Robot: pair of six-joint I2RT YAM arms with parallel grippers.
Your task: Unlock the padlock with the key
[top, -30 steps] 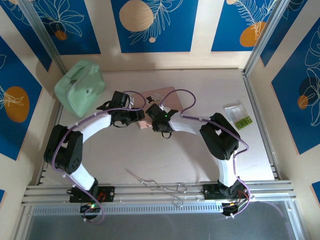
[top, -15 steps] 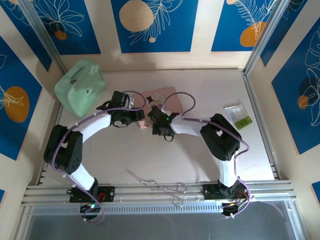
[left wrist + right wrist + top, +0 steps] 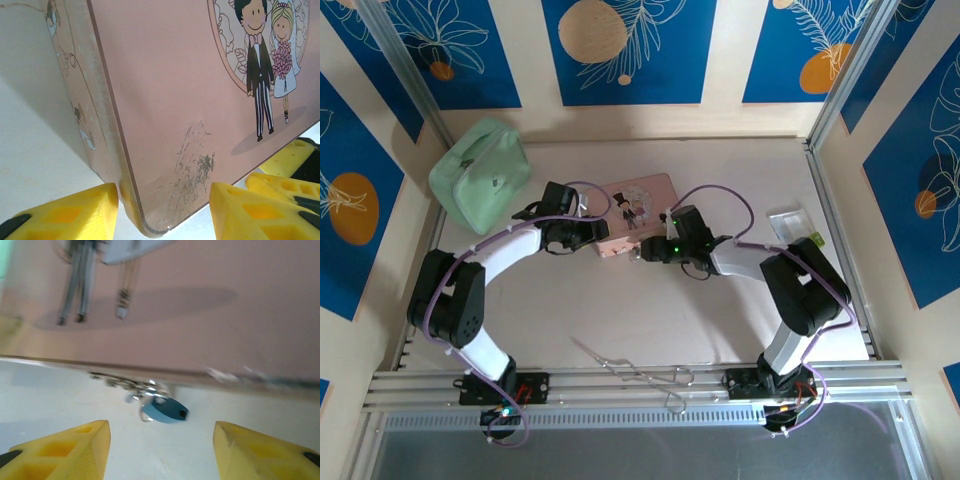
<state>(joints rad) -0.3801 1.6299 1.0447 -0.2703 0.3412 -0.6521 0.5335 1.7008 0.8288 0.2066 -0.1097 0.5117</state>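
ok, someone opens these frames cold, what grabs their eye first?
The pink box with its cartoon bride and groom sits mid-table, and both arms meet at it; the left fingers straddle one of its corners. Next comes the tiny blue padlock at the box's edge, just ahead of the open right fingers. A mint-green pouch sits in the far left corner.

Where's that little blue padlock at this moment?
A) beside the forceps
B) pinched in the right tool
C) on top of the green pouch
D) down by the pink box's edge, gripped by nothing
D: the right wrist view shows the padlock ungripped at the edge of the pink box, ahead of the open right tool.
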